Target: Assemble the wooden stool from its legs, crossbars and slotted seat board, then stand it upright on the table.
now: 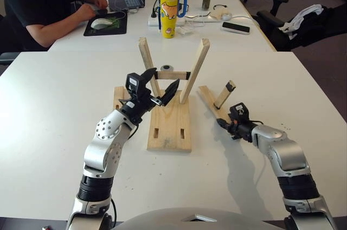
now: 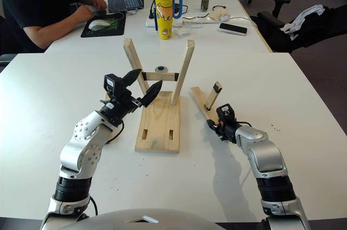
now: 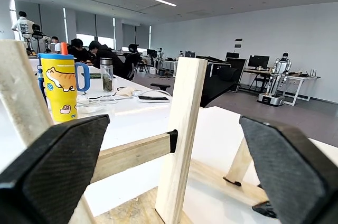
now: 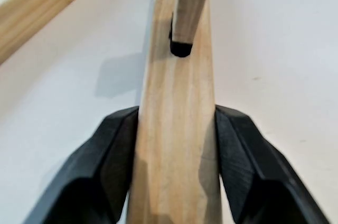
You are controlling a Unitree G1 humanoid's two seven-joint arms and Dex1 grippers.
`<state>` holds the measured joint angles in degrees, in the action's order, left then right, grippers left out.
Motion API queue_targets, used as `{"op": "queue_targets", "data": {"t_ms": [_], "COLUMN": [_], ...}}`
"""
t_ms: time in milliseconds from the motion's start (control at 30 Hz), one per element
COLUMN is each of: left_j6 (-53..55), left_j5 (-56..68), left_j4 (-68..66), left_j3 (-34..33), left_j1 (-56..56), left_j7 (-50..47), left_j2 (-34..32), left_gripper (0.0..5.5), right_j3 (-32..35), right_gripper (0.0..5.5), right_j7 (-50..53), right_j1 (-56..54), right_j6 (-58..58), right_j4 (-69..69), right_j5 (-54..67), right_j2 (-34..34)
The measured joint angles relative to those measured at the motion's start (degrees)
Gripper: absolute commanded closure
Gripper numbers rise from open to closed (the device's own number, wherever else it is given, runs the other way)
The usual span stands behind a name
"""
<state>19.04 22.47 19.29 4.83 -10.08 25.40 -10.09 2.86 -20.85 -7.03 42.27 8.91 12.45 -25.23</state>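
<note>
Wooden seat board [image 1: 169, 127] lies flat on the table [image 1: 54, 105], with two legs [image 1: 194, 70] upright in its far slots and joined by a crossbar [image 1: 172, 76]. The near slots [image 1: 155, 132] are vacant. Right gripper [image 1: 222, 123] is clamped on the near end of a loose leg [image 1: 209, 100]. That leg lies just right of the board, long axis pointing away from the robot, its stub crossbar [image 1: 224, 94] tilted upward. Left gripper [image 1: 160, 82] hangs open beside the upright legs. Judgement: the right arm is nearer, and the vacant slots lie to its left.

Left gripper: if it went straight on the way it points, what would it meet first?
Probably the far upright leg, near where the crossbar joins it; the left wrist view centres that joint between the open left gripper's fingers. Depth is unclear, so the nearer leg could brush a finger first.
</note>
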Motion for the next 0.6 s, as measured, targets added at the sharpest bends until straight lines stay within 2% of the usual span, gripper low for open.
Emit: {"op": "queue_targets", "data": {"t_ms": [67, 200, 300, 467, 567, 600], "left_j6": [0.77, 3.45, 7.24, 15.41, 20.31, 21.66], "left_j5": [1.15, 5.53, 11.6, 23.97, 31.47, 33.5], "left_j4": [0.01, -0.11, -0.44, -0.53, -0.95, -1.27], "left_j3": [-0.39, -2.74, -5.81, -9.87, -12.4, -13.17], "left_j1": [-0.85, -4.12, -6.24, -8.54, -10.26, -10.61], "left_j7": [0.63, 1.93, 2.55, 3.52, 3.91, 3.88], "left_j2": [-0.12, -0.72, -0.79, -0.92, -1.73, -2.02], "left_gripper": [0.96, 0.96, 0.96, 0.96, 0.96, 1.12], "right_j3": [3.12, 12.95, 18.39, 20.47, 18.96, 17.97], "right_gripper": [3.41, 3.41, 3.41, 3.41, 3.41, 3.41], "right_j7": [0.93, 1.0, -1.84, -7.6, -10.97, -12.44], "right_j1": [-0.85, -5.84, -9.4, -11.07, -10.97, -10.53], "right_j6": [-3.04, -8.51, -7.77, 0.71, 5.79, 7.05], "right_j4": [-0.06, 0.85, 5.0, 10.66, 12.29, 12.93], "right_j5": [0.96, 10.77, 23.59, 42.68, 48.72, 49.33], "right_j2": [0.98, 5.88, 7.37, 5.71, 2.08, 0.79]}}
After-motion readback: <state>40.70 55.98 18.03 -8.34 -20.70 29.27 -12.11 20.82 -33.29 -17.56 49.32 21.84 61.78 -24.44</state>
